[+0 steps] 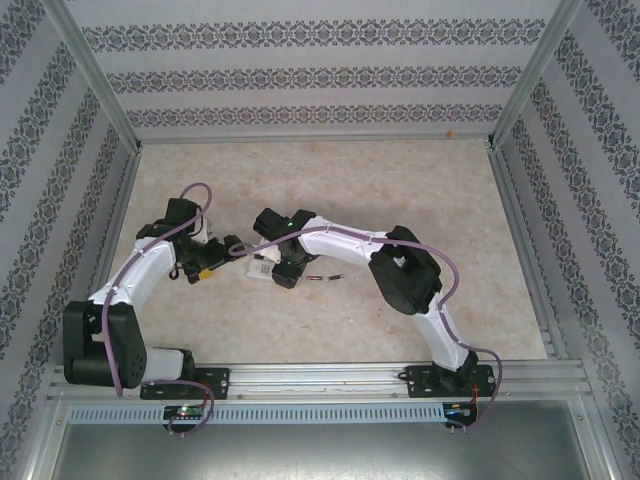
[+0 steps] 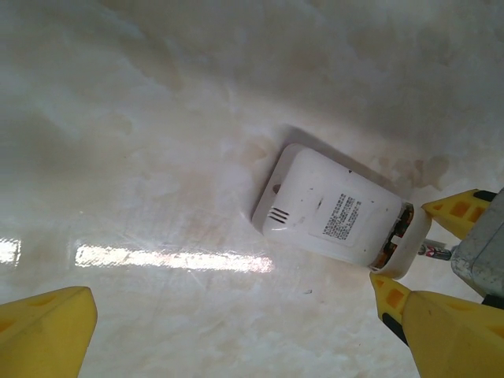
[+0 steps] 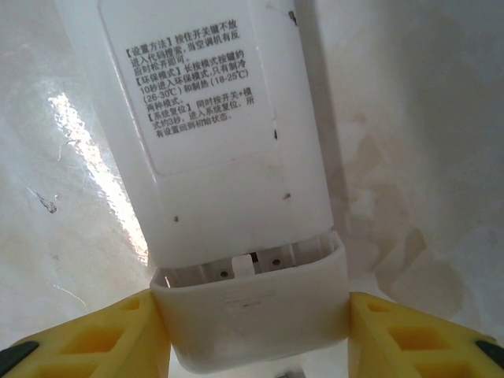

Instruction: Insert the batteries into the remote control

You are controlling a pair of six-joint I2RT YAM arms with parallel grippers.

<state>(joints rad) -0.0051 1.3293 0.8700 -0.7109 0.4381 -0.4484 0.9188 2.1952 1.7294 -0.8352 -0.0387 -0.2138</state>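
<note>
The white plastic remote control (image 3: 228, 118) lies back-up on the pale marbled tabletop (image 2: 157, 118), left of the table's centre. Its rear carries a label of printed Chinese text, with small vent slits near one end. At the other end the battery-cover section sits slightly offset from the body, leaving a slot where the compartment shows. The right gripper (image 3: 252, 346) stands half-parted and clamps that cover end, one yellow finger (image 3: 94, 339) pressed against each side. The left gripper (image 2: 248, 311) is spread wide and grasps nothing; the remote lies ahead of its fingers, apart from them. Slim dark batteries (image 1: 325, 278) with coppery parts lie on the tabletop just right of the right gripper, untouched.
</note>
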